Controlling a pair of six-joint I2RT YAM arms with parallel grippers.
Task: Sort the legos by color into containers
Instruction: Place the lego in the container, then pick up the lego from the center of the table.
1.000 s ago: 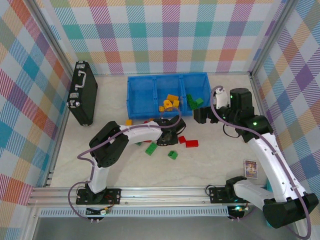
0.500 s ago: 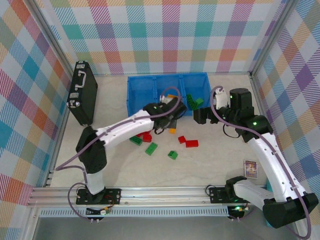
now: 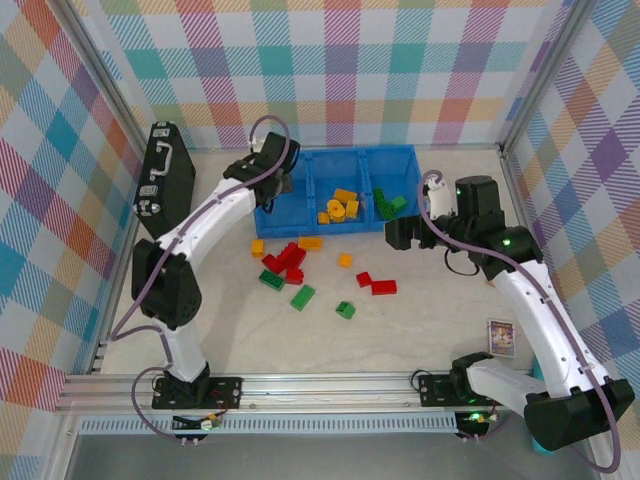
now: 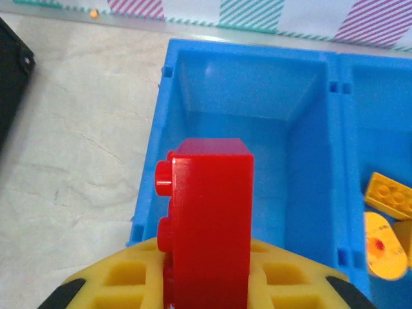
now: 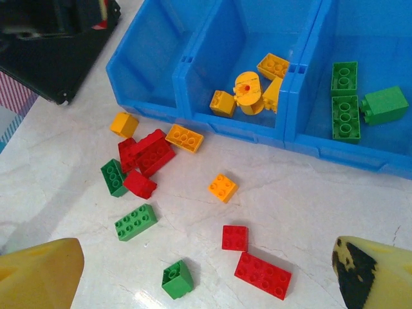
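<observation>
Holding a red lego [image 4: 206, 219], the left gripper [image 3: 268, 195] hovers at the bin [image 4: 144, 193].

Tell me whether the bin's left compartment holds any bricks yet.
No: the left compartment is bare blue inside; the red brick sits in the left claw.

**Red brick carried to the bin**

The left gripper [image 3: 268, 195] rose from the loose legos [image 3: 290, 262], swung back and to the left, and ended above the left compartment [image 4: 257, 109] with a red brick [image 4: 209, 219] clamped in it.
</observation>
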